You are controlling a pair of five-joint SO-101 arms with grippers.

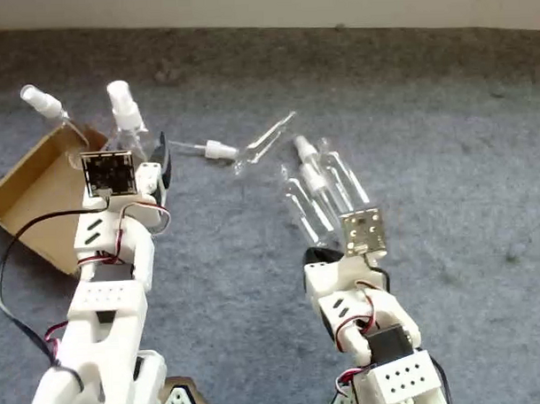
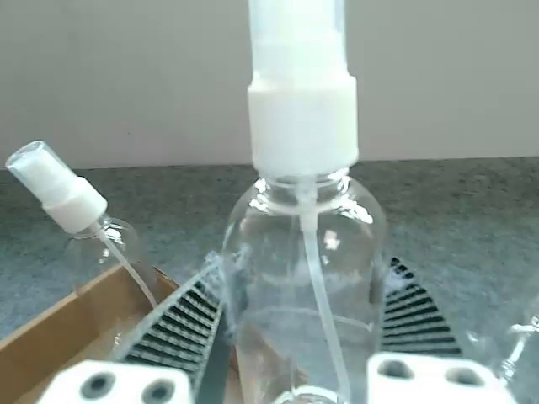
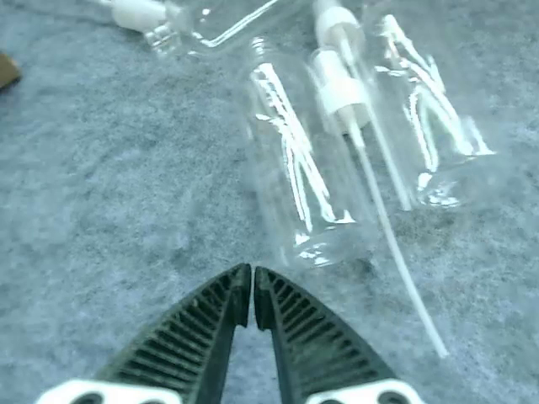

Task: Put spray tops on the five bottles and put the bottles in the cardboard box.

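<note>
My left gripper [image 2: 299, 295] grips an upright clear plastic bottle with white spray top [image 2: 296, 236]. The brown cardboard box [image 2: 59, 337] just beside it already holds one capped bottle [image 2: 63, 194]. My right gripper [image 3: 253, 290] is pinched shut, empty. Uncapped clear bottles [image 3: 295, 177] lie just ahead, so I judge most of the work remains.

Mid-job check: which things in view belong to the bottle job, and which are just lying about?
Job: clear plastic bottle with white spray top, held in left gripper; second capped bottle in brown cardboard box; three clear bottles lying down; three loose white spray tops with tubes.
Not the job: grey carpet; pale wall.
</note>
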